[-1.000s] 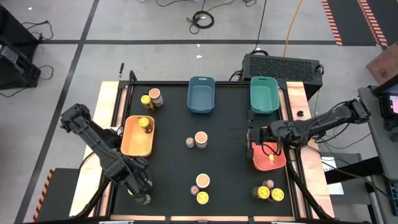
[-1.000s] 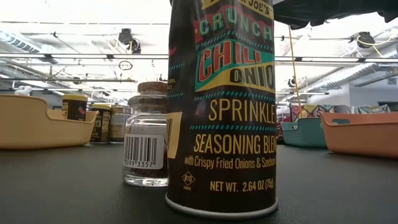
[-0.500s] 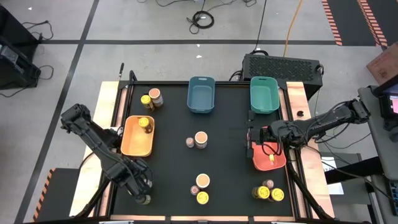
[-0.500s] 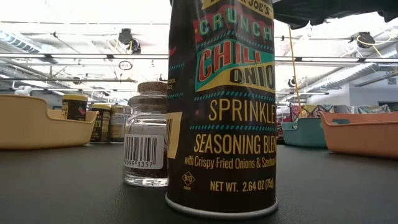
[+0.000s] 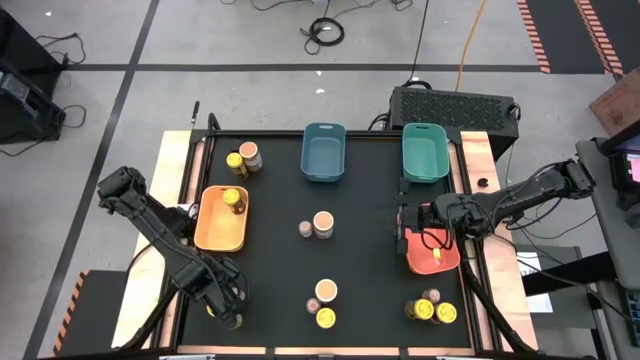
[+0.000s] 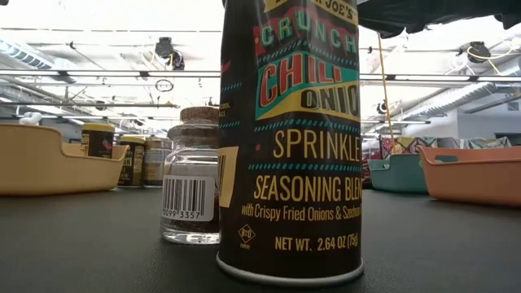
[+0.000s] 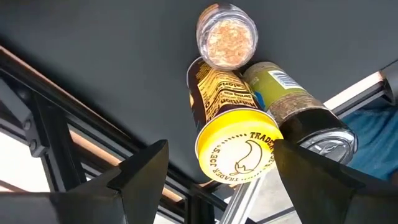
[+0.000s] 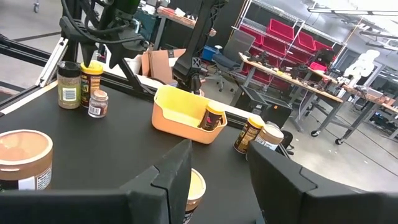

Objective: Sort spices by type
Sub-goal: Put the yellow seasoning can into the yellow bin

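Observation:
At the table's near left corner stand three spices close together: a yellow-lidded jar, a dark olive jar and a tiny pinkish-topped jar. My left gripper hangs over them, pointing down and open. Its fingers stand on either side of the yellow lid and touch nothing that shows. Other spice jars stand at the far left, at the centre, at the near middle and at the near right. My right gripper waits level above the red bin, open and holding nothing.
An orange bin at the left holds one yellow-lidded jar. A blue bin and a teal bin stand along the far edge. The table's wooden rail runs close beside my left gripper. The mat between the jar groups is bare.
My left gripper has sunk a little toward the jars at the near left corner, still open. The right arm and the jars have kept still.

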Available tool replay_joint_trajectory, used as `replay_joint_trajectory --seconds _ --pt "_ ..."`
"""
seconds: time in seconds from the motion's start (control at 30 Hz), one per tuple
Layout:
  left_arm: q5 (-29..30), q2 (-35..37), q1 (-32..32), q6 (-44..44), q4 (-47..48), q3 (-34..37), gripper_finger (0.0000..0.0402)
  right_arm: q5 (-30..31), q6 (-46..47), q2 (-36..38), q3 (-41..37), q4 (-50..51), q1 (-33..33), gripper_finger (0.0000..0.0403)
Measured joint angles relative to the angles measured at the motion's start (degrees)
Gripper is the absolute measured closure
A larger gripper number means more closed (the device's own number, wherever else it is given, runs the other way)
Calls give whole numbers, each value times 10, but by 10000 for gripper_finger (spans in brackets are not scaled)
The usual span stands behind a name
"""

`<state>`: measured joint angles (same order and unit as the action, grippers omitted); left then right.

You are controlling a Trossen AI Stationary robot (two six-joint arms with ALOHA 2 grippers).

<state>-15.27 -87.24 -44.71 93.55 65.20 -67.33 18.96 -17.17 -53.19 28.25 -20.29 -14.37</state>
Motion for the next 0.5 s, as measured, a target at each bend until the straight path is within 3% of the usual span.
replay_joint_trajectory --seconds 0.5 --pt "14 10 1 -46 19 2 107 0 0 0 0 0 0 253"
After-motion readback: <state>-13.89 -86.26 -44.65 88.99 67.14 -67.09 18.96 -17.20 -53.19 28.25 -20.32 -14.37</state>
